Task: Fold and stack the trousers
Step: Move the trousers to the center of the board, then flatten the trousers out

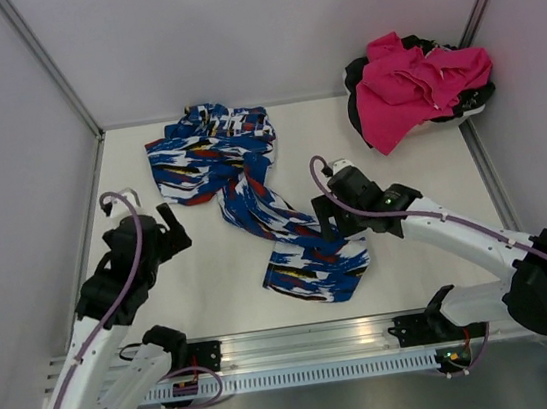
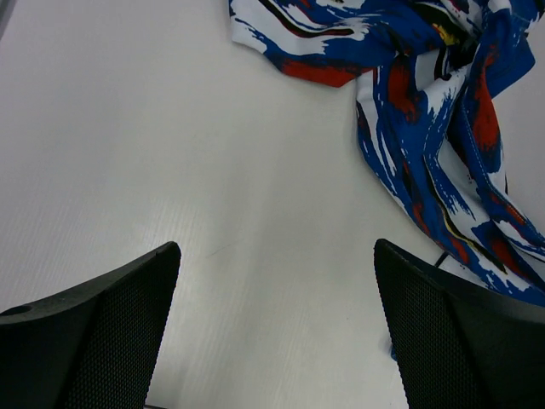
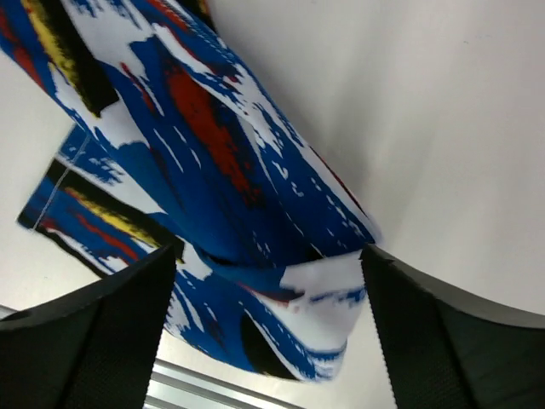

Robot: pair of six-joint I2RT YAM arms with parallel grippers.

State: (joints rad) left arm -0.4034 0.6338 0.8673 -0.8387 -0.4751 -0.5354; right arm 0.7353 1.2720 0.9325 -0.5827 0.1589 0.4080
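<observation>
On table [image 1: 201, 264]: trousers [image 1: 241, 184] bunched, layout unclear; left pincer [image 2: 277, 249], right pincer [image 3: 268, 252] both apart.

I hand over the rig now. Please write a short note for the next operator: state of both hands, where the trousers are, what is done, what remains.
Left hand: open, empty, over bare table to the left of the trousers.
Right hand: open, low over the leg ends; fabric lies between its fingers, not gripped.
Trousers: rumpled mid-table, waist at the far side, legs running toward the arms.
Done: no neat fold visible.
Left: flatten, fold, stack.
A pink garment lies at the far right corner.
</observation>
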